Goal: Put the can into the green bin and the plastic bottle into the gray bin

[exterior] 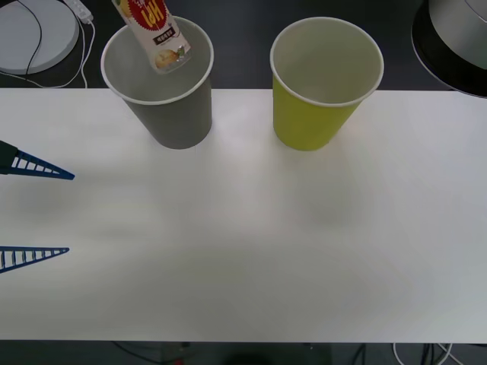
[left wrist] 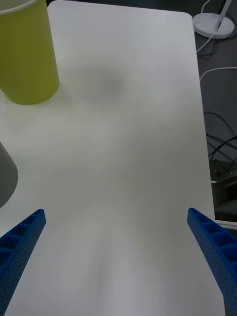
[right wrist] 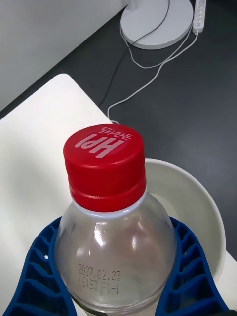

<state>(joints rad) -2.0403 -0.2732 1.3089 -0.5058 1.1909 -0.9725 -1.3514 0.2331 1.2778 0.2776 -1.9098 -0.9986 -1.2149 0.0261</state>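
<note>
The small clear plastic bottle (exterior: 156,34) with the red screw cap (right wrist: 104,168) and the white, yellow and red label hangs tilted over the open mouth of the large gray paper cup (exterior: 171,114), its lower end just inside the rolled white rim. The right gripper (right wrist: 116,276) has its blue ribbed jaws clamped on the clear shoulder of the plastic bottle, one on each side, below the cap. Beside the gray cup stands the large yellow-green paper cup (exterior: 312,118), upright, white inside, a little apart from it. Both cups sit near the far edge of the white worktop (exterior: 251,251). The left gripper (exterior: 34,209) hovers over the worktop's left side, its jaws wide apart and holding nothing.
</note>
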